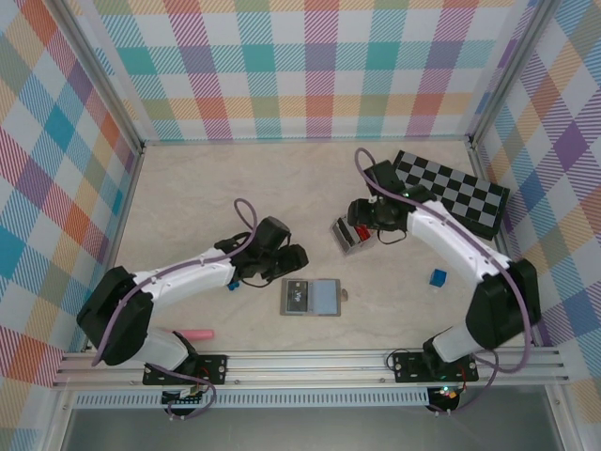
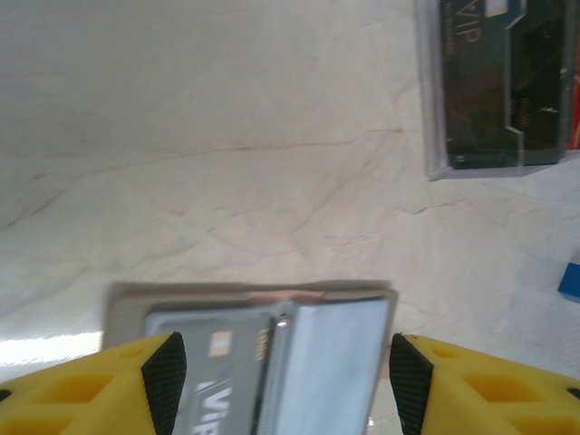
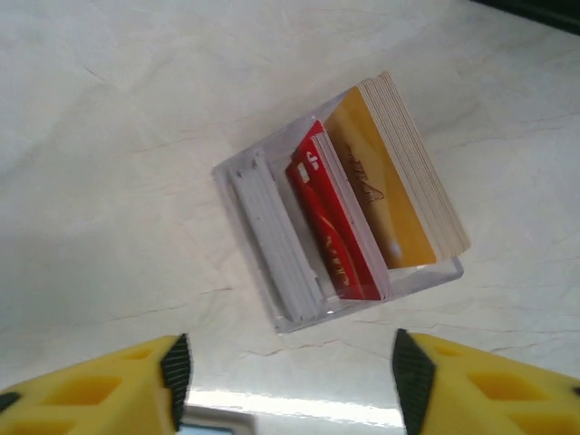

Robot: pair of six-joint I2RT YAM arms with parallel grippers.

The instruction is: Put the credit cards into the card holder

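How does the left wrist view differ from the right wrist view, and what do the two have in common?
Left wrist view: the open card holder, seen between the spread fingers of the left gripper, with a black card in its left half, and a blue block at the right edge.
Right wrist view: the clear tray from above, holding white cards, a red card and a yellow-tan stack, beyond the open right gripper.
Both: the clear tray and the pale table.
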